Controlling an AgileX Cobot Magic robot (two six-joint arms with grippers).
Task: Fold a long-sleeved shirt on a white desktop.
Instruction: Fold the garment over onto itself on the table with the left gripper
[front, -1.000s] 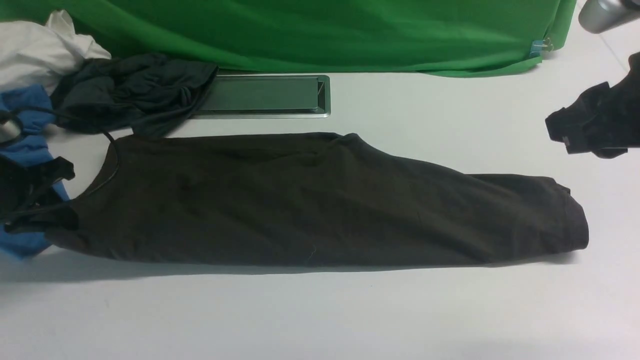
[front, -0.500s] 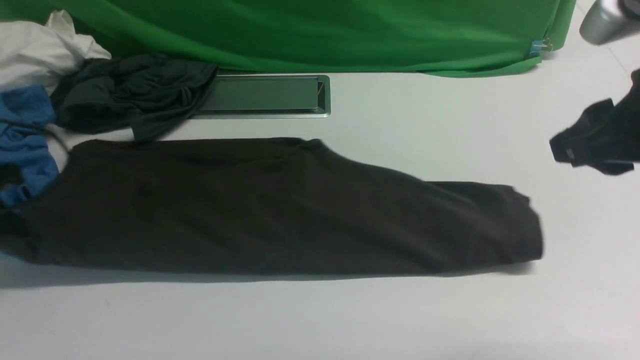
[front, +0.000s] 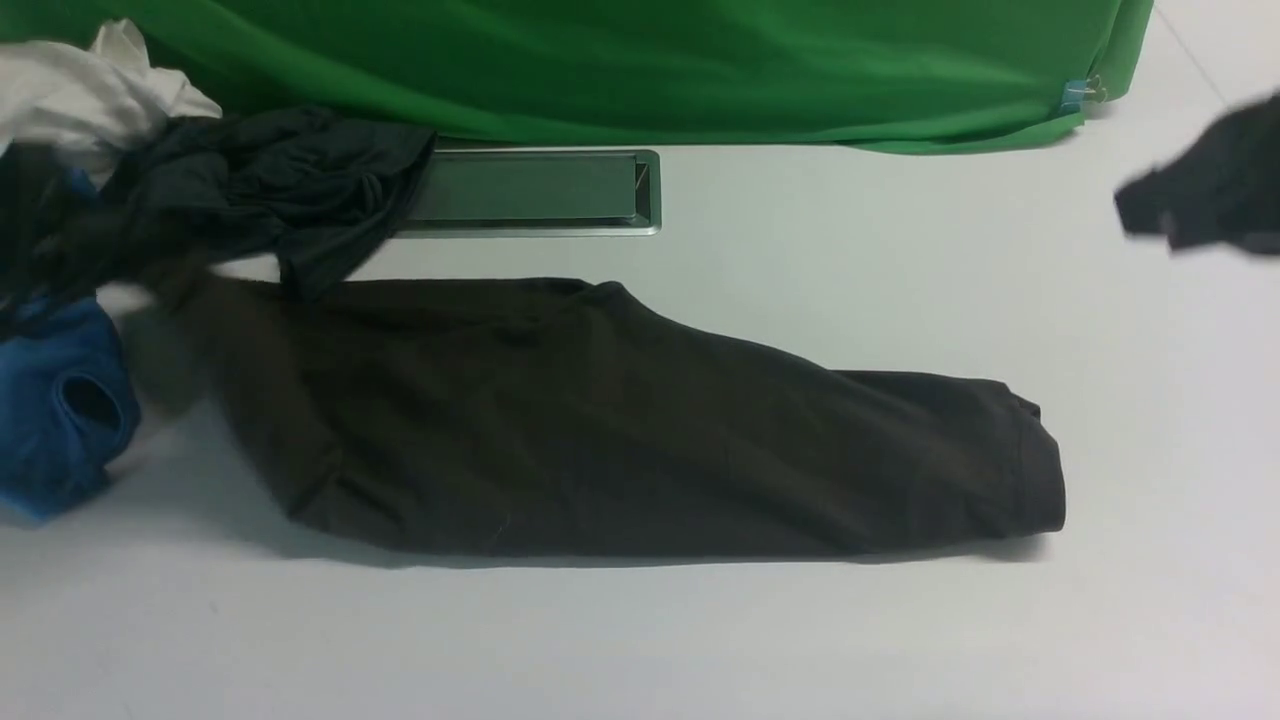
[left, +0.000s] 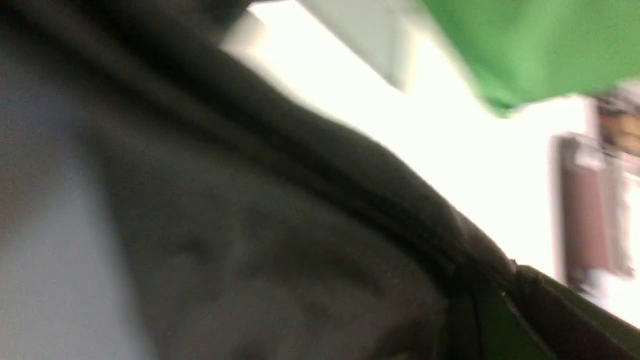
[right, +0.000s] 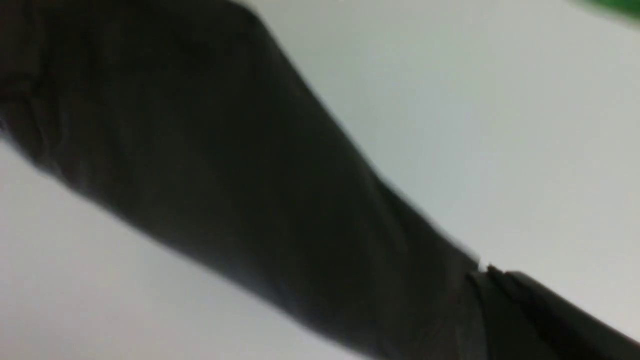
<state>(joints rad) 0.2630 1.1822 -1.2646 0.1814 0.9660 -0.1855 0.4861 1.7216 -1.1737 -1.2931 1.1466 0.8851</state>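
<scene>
Front overview; wrist close-ups on shirt (front: 640, 440)

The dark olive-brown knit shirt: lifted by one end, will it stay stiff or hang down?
Probably floppy: the dark olive-brown knit shirt lies in soft folds and creases. Likely light: most of it lies thin and flat on the matte white desktop.

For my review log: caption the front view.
Long-sleeved shirt stretched across white desktop, blue garment beside its left end.

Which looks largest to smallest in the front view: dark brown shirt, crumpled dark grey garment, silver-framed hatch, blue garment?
Dark olive-brown knit shirt
crumpled dark teal-grey garment
then silver-framed rectangular hatch and bunched blue garment, which look alike, so unranked.
</scene>
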